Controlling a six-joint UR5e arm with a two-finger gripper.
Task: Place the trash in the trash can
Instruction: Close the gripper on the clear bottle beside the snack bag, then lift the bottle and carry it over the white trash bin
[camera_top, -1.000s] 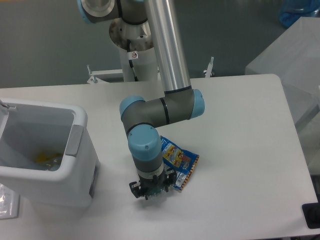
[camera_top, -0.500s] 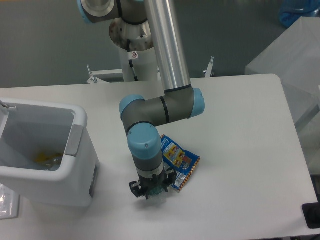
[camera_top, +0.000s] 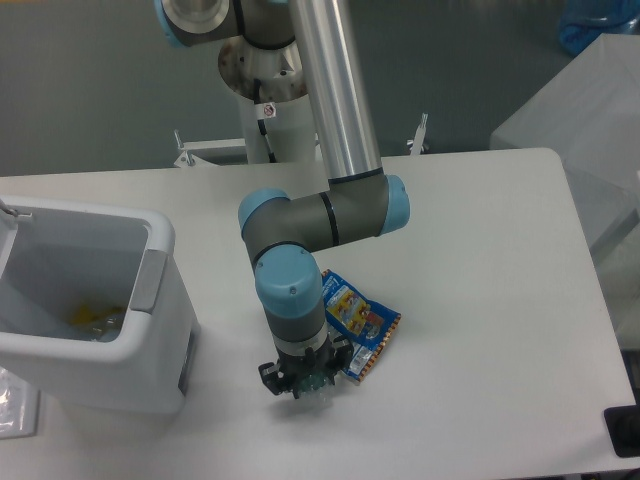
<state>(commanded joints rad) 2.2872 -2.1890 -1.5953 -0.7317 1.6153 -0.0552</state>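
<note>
My gripper (camera_top: 300, 386) points straight down at the table, just left of the blue foil snack bag (camera_top: 362, 322). The bag lies flat, and its lower left corner touches or goes under the gripper. A bit of green and clear plastic (camera_top: 319, 387) shows between the gripper's parts; it looks like the crushed bottle, mostly hidden under the wrist. The fingers are hidden by the wrist, so I cannot tell how the jaws stand. The white trash can (camera_top: 160, 240) stands at the left edge of the table, well left of the gripper.
Something yellow and clear (camera_top: 88, 318) lies at the bottom of the trash can. The arm's elbow (camera_top: 330, 215) hangs over the middle of the table. A dark object (camera_top: 622, 430) sits at the table's front right corner.
Almost nothing. The gripper stays low at the same spot, and the snack bag has shifted very slightly to the right.
</note>
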